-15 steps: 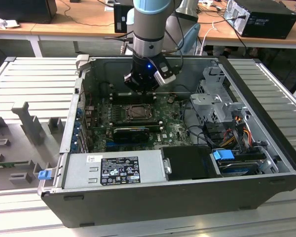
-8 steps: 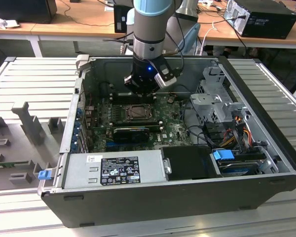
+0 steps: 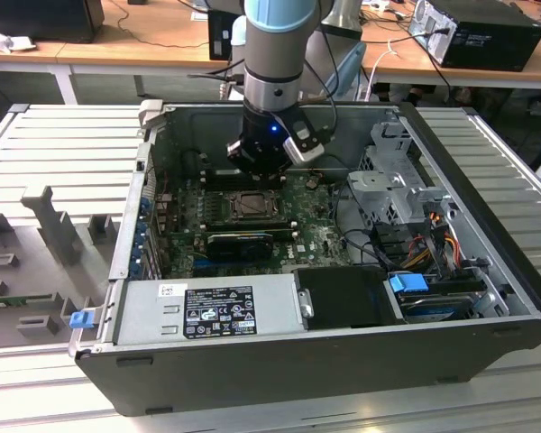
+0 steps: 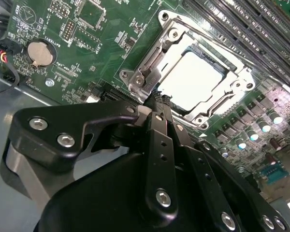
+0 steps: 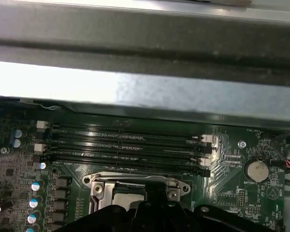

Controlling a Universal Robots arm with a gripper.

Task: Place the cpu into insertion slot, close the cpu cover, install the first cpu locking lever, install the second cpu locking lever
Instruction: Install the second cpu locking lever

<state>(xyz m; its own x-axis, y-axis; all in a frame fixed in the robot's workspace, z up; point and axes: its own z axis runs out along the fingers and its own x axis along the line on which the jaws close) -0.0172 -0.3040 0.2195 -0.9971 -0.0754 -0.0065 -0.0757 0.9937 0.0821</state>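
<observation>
In the second wrist view the black gripper [image 4: 157, 104] has its two fingers drawn together with nothing between them, its tip just above the near edge of the thin silver-grey metal cpu cover [image 4: 150, 63]. The cover lies flat over the square black insertion slot [image 4: 217, 104] in the green circuit board [image 4: 87, 43], and the flat square cpu [image 4: 195, 79], its pale metal face glaring bright, sits in the slot and shows through the cover's large window. The chip lies level, face up, its edges square with the socket frame; being square, it has no long axis to tell. A round silver coin battery [image 4: 40, 53] sits on the board well apart from the socket.

In the first wrist view the cover's far edge [image 5: 135, 181] lies just beyond the gripper's dark body, with the long black memory slots [image 5: 125, 147] running parallel to that edge behind it, and a row of small blue-topped capacitors [image 5: 35, 193] to one side.

In the exterior view the gripper [image 3: 261, 167] hangs from the grey and blue arm [image 3: 275, 54] just behind the socket [image 3: 251, 206], inside an open grey computer case [image 3: 487, 271] that lies on its side on a ribbed grey metal table [image 3: 54, 144]. A grey power supply box [image 3: 207, 311] lies along the case's near side. Beyond stand wooden desks [image 3: 144, 36] carrying cables and dark equipment.
</observation>
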